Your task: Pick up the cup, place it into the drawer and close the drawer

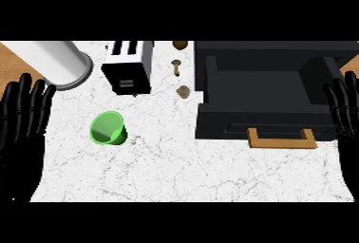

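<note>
Sitting near the left robot hand (22,133), the cup (108,128) is untouched.

White marble counter top (182,171) carrying: green plastic cup (108,128), right of the fingers (28,102) of the left hand (17,142); pale grey cylinder (52,61) beyond those fingertips; black-and-white toaster (128,66); black open drawer unit (266,90) beside the fingers (341,102) of the right hand (349,130).

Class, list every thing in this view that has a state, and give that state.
cup: empty, on the counter, unheld
drawer: open, nothing visible inside
left hand: open, resting at left edge
right hand: open, resting at right edge
</note>
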### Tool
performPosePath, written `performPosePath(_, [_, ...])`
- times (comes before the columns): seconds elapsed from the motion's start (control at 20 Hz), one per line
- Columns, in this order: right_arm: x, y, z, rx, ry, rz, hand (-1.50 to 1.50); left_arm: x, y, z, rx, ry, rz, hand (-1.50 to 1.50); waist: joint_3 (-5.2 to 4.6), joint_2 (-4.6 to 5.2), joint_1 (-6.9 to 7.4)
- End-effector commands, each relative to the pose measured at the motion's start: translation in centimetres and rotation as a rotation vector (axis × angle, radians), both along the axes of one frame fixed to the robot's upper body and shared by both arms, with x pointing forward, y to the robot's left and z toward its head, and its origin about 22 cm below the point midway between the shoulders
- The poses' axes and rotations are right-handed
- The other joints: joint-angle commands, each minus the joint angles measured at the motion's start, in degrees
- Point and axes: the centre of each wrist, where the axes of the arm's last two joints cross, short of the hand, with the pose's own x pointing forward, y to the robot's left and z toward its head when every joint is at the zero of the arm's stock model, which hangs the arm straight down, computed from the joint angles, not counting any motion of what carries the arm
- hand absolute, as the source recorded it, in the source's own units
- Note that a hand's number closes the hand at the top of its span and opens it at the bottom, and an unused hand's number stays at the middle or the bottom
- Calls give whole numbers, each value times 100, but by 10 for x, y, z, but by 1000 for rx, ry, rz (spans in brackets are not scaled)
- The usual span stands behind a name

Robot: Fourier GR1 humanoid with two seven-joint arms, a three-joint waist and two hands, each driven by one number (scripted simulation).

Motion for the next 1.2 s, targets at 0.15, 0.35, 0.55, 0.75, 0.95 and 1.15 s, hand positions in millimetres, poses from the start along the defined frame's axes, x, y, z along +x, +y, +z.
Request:
performPosePath(0.15, [-2, 4, -12, 71, 0, 58, -150, 7, -9, 0, -17, 5, 117, -150, -50, 11, -111])
performPosePath(0.35, [0, 29, -15, 150, 92, 171, -150, 43, -32, -26, -225, 126, 126, -150, -56, 37, -187])
performPosePath(0.55, [18, 27, -8, 160, 100, 158, -150, 35, -33, -32, -243, 147, 109, -150, -53, 17, -104])
performPosePath(0.75, [14, 26, -8, 156, 85, 159, -150, 51, -20, -7, -257, 112, 106, -150, -52, 13, -108])
performPosePath(0.95, [23, 22, -12, 162, 89, 175, -150, 46, -25, -22, -229, 113, 114, -150, -51, 13, -102])
performPosePath(1.15, [5, 10, -14, 154, 84, 179, -150, 55, -16, -14, -243, 145, 135, -150, -51, 11, -114])
